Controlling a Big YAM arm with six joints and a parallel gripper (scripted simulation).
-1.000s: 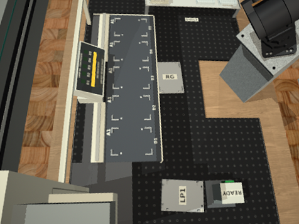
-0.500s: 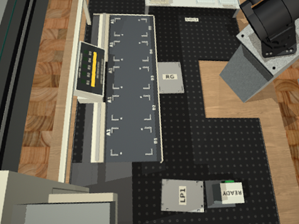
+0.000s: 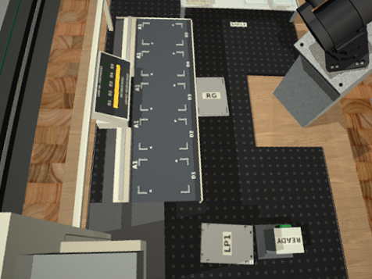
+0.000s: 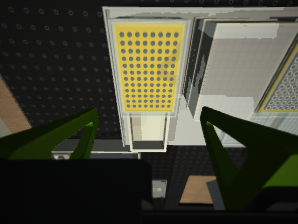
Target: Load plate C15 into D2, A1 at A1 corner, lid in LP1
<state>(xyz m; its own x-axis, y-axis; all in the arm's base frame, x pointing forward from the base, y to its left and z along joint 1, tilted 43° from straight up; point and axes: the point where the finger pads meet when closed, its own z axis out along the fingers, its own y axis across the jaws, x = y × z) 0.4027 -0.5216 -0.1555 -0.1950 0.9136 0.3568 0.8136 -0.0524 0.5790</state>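
Observation:
My gripper (image 4: 149, 112) is open and empty, its green fingers spread wide above the SHELF (image 4: 198, 122). In the wrist view a yellow tip rack (image 4: 145, 67) lies straight ahead between the fingers. A small open cream reservoir (image 4: 148, 131) sits just below the rack. A pale covered item (image 4: 240, 65) lies to the right, and a second yellow rack (image 4: 282, 85) is cut off at the right edge. No plate label is readable. In the top view deck position D2 (image 3: 163, 132) is empty, and lid park LP1 (image 3: 227, 243) is empty. The gripper is out of the top view.
Deck positions D1 (image 3: 164, 175) to D5 are all empty. The regrip nest RG (image 3: 211, 96) sits beside the deck. The READY key (image 3: 288, 240) stands beside LP1. A status panel (image 3: 114, 86) stands on the deck's far side. The arm's base block (image 3: 327, 67) is at top right.

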